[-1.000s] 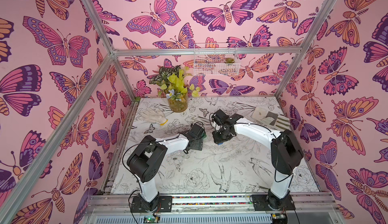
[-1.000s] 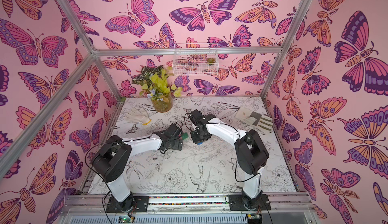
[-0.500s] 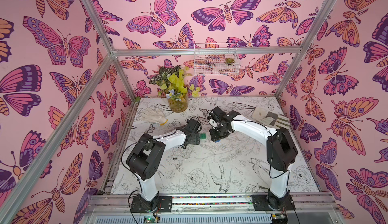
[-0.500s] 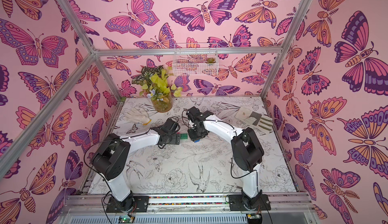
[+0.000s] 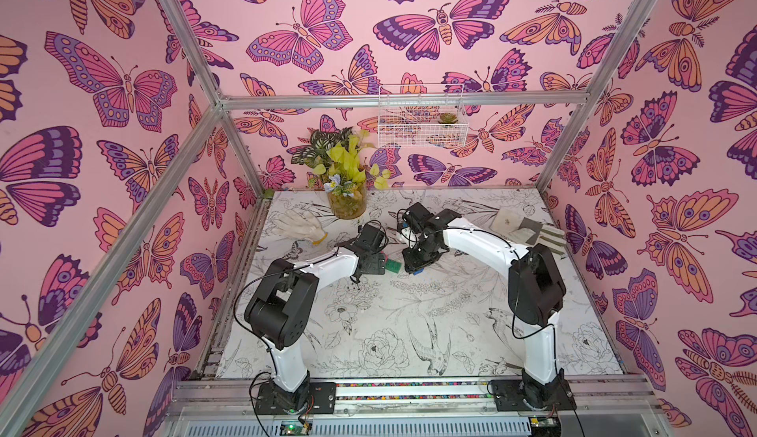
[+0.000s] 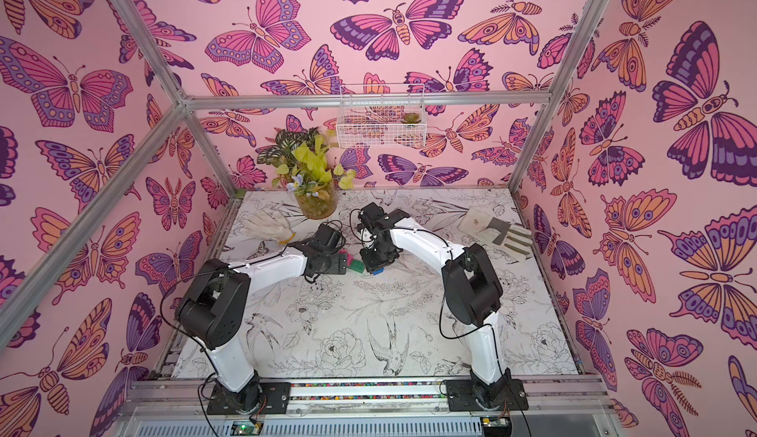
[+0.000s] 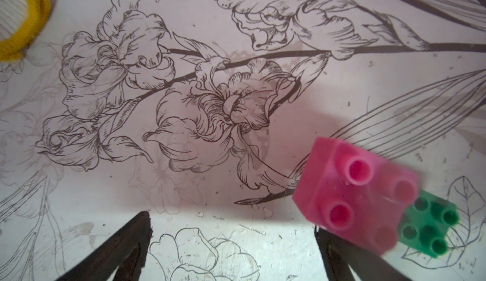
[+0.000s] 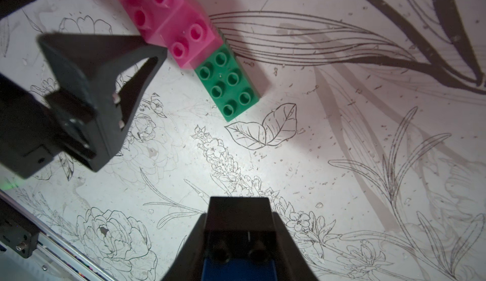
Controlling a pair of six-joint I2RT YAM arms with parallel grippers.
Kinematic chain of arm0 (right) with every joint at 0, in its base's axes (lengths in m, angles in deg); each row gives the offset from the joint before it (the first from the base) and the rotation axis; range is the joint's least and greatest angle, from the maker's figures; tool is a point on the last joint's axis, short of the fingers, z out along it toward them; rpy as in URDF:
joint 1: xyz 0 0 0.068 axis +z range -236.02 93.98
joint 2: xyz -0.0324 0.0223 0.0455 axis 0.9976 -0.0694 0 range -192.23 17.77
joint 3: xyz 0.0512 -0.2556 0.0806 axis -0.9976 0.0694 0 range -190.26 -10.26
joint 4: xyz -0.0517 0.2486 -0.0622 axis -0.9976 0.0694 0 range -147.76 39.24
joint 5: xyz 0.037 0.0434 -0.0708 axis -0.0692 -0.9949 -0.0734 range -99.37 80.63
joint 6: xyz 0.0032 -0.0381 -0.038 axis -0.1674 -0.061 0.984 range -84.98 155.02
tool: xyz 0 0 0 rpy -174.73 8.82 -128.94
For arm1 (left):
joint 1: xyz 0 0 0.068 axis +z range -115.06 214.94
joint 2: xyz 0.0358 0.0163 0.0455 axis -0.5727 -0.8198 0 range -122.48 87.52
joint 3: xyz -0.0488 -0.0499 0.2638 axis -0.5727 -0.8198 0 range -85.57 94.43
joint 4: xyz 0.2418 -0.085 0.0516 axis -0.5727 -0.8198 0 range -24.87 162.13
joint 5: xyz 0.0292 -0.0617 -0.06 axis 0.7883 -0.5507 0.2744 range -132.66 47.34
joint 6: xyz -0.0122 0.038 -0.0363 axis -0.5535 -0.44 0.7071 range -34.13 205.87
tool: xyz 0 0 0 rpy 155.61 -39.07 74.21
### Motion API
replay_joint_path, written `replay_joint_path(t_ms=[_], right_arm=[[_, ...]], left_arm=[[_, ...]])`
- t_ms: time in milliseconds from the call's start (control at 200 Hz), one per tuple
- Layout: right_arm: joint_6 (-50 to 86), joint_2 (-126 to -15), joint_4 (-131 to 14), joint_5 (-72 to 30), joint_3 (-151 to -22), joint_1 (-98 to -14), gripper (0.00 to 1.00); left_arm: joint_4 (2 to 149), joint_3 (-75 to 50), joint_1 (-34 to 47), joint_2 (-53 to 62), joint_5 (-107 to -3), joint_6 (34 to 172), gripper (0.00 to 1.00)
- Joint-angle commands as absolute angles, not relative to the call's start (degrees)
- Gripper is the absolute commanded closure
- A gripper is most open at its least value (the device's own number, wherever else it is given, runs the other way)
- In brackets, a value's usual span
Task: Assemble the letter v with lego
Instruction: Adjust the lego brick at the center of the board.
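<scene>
Two pink bricks (image 8: 168, 21) are stacked in a step on one end of the green brick (image 8: 228, 82), which lies on the table mat. Both top views show this piece (image 5: 393, 266) (image 6: 355, 266) between the two grippers. My left gripper (image 7: 231, 229) is open with nothing between its fingers. The upper pink brick (image 7: 352, 192) sits just beyond one fingertip (image 7: 331, 242). My right gripper (image 8: 238, 225) is shut on a black brick (image 8: 238, 214) joined to a blue brick (image 8: 238, 269). It holds them a short way from the green brick's free end.
A glass vase of plants (image 5: 347, 205) and a white glove (image 5: 299, 224) with a yellow cuff (image 7: 23, 29) lie behind the left arm. A grey-and-white glove (image 5: 528, 230) lies at the back right. A wire basket (image 5: 422, 126) hangs on the back wall.
My right gripper has drifted left with its black and blue bricks, closer to the green brick. The left arm has shifted slightly, and the green brick now shows between the grippers.
</scene>
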State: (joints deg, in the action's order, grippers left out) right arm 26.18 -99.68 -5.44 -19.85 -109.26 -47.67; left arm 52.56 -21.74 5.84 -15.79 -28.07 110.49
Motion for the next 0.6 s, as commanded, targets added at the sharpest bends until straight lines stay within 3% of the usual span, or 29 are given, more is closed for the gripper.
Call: replay_joint_path(t_ms=[0,596], right_arm=[[28.13,-102.27,-2.81,-21.13,-112.21,-47.54,0.84],[37.62,-108.86,-2.45,-15.23,-118.14,-45.19,0.85]], left_arm=[[51.49,-20.97,6.64,-17.34,-28.77,109.25,0.0],[54.99,-32.16,7.95,-1.93,-31.41,109.77,0.0]])
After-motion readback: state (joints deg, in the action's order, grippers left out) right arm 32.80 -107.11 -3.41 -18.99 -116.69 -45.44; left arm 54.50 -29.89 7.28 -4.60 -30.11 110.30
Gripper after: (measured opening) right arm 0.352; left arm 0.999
